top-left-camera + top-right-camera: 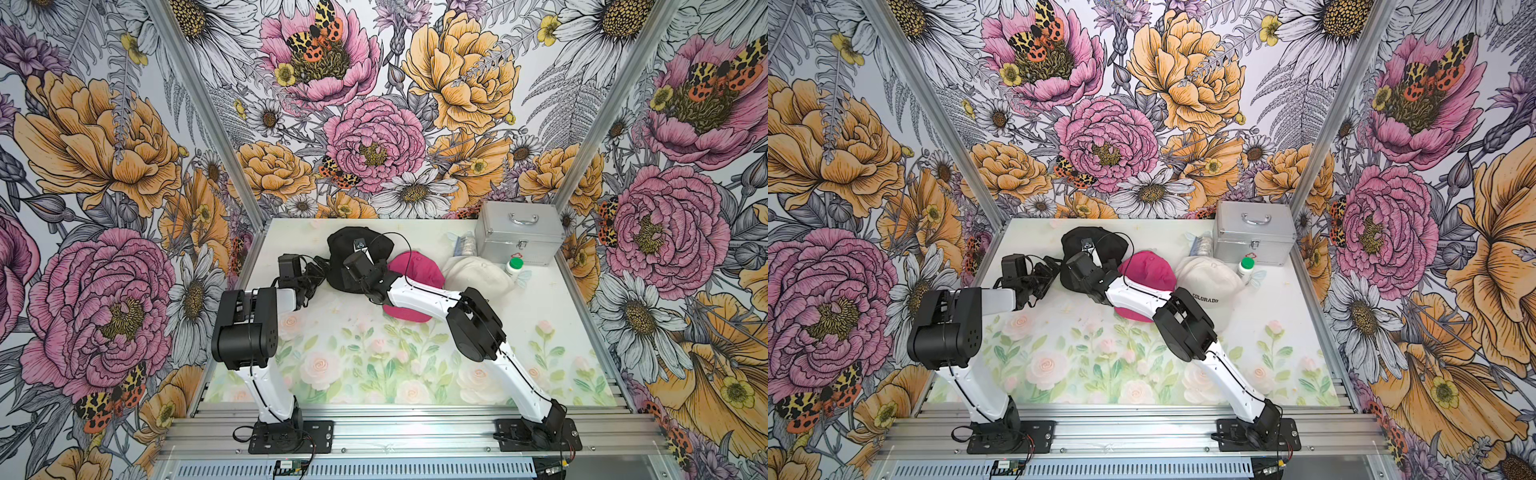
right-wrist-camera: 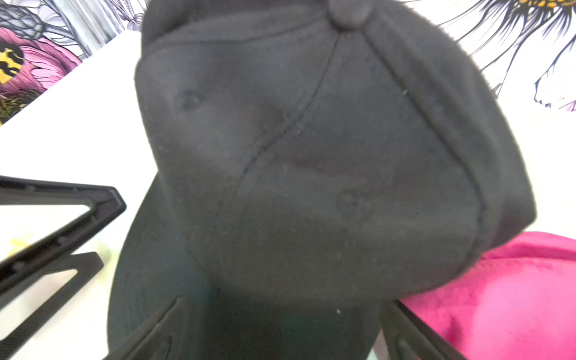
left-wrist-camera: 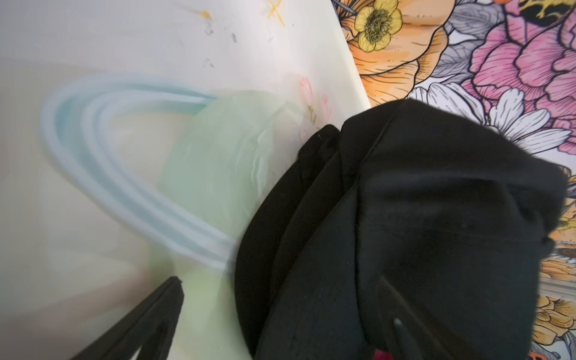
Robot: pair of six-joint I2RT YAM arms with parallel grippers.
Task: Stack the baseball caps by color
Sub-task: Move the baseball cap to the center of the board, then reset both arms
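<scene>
A pile of black baseball caps (image 1: 360, 243) (image 1: 1096, 245) lies at the back centre of the table, with layered brims (image 3: 280, 218) showing in the left wrist view. To its right lies a hot pink cap (image 1: 417, 270) (image 2: 505, 296), partly under my right arm. Right of that is a cream-white cap (image 1: 1208, 282) lettered "COLORADO". My right gripper (image 1: 357, 266) (image 2: 280, 336) is open, its fingers wide apart on either side of the top black cap's brim. At the pile's left edge my left gripper (image 1: 318, 270) (image 3: 280, 327) is also open, one finger (image 3: 156, 314) over bare table.
A silver metal case (image 1: 517, 237) with a handle stands at the back right. A small white green-lidded bottle (image 1: 514, 266) stands in front of it, beside the white cap. A clear wrapped item (image 1: 463, 245) lies left of the case. The floral back wall is close behind the pile.
</scene>
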